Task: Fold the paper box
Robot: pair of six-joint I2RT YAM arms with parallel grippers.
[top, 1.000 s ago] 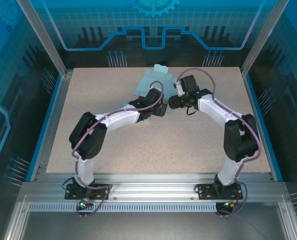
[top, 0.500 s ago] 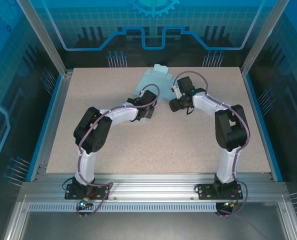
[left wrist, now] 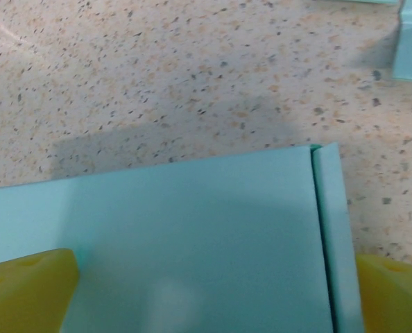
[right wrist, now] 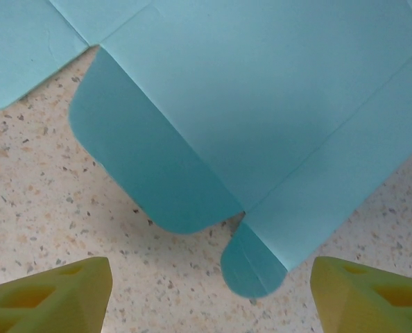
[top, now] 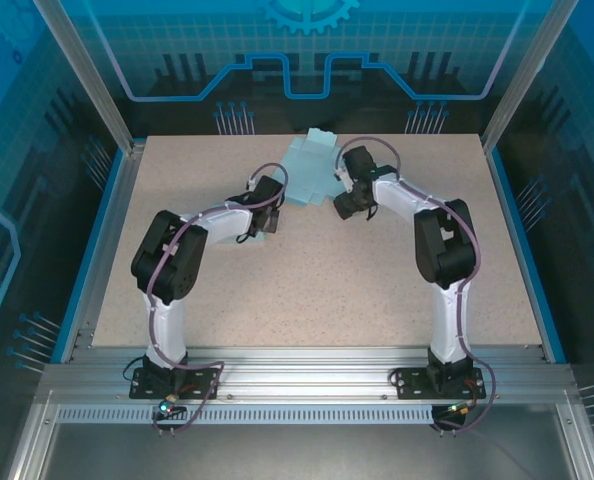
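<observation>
Left gripper (left wrist: 209, 298): jaws wide open, clamping nothing. Its yellow fingers (left wrist: 26, 295) straddle a flat panel of the paper box (left wrist: 192, 236). One fingertip overlaps the panel's face; the other sits just outside a narrow creased side strip (left wrist: 334, 236). Whether they touch the sheet can't be told.

Right gripper (right wrist: 206, 298): jaws also well apart, w/ nothing btw them but a small paper tab and bare table (right wrist: 46, 173). The box sheet lies unfolded just ahead of the fingers. A big rounded flap (right wrist: 150, 173) and a small rounded tab (right wrist: 251, 270) point toward the jaws, neither touching them.

Top cam: the light-blue sheet lies flat at the far middle of the table, w/ the left arm at its near-left edge and the right arm at its near-right edge.
</observation>
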